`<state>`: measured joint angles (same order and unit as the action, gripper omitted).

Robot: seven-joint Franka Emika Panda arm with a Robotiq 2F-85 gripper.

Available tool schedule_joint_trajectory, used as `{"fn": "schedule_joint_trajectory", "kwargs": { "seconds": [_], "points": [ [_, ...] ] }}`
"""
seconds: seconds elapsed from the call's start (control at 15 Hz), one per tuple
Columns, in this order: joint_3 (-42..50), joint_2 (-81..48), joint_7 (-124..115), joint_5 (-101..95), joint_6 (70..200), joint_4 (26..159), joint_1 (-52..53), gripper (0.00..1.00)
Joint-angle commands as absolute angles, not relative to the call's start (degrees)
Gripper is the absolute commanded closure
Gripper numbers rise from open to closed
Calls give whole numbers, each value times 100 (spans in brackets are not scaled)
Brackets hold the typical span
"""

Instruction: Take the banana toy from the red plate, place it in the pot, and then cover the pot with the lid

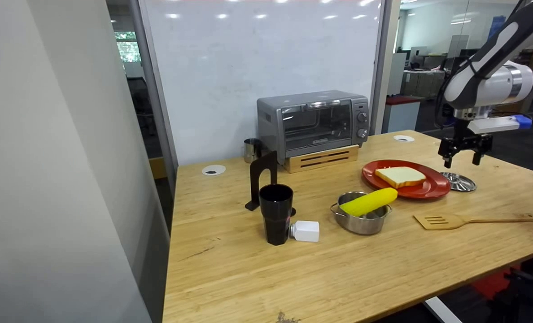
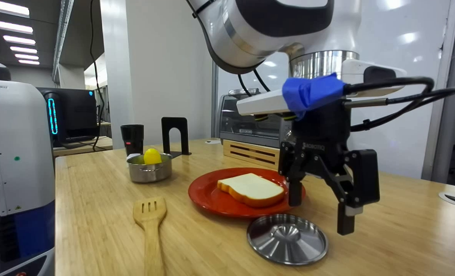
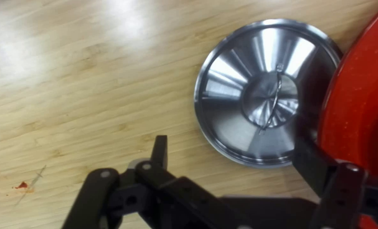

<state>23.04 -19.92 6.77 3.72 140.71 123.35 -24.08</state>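
Wrist view: lid [image 3: 268, 98] flat on the bench [image 3: 96, 95], just beside the red plate [image 3: 348, 105]. Both exterior views: I see the pincer [image 2: 320, 207] hanging nearby, jaws parted; banana toy [image 1: 369, 202] leans in the pot [image 1: 360, 226], one end above the rim.

i classify the site as an office-style lab. indicators on my feeds: robot arm [image 1: 486, 87] over a wooden table [image 1: 230, 273], glossy white board [image 1: 266, 58] behind, glass partition [image 1: 478, 29] with desks [image 1: 424, 72] beyond, strip ceiling lights [image 2: 19, 40] in a row.

Fingers [image 2: 345, 221] spread near lid [image 2: 287, 240], banana toy [image 2: 152, 156] in pot [image 2: 150, 174]
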Motion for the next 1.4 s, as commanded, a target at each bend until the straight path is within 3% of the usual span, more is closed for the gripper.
{"fn": "schedule_joint_trajectory", "kwargs": {
  "seconds": [0.0, 1.33],
  "points": [
    [2146, -2211, 557, 369, 13911, 12088, -2484, 0],
    [2155, -2044, 492, 284, 13890, 12465, -2464, 0]
  ]
}}
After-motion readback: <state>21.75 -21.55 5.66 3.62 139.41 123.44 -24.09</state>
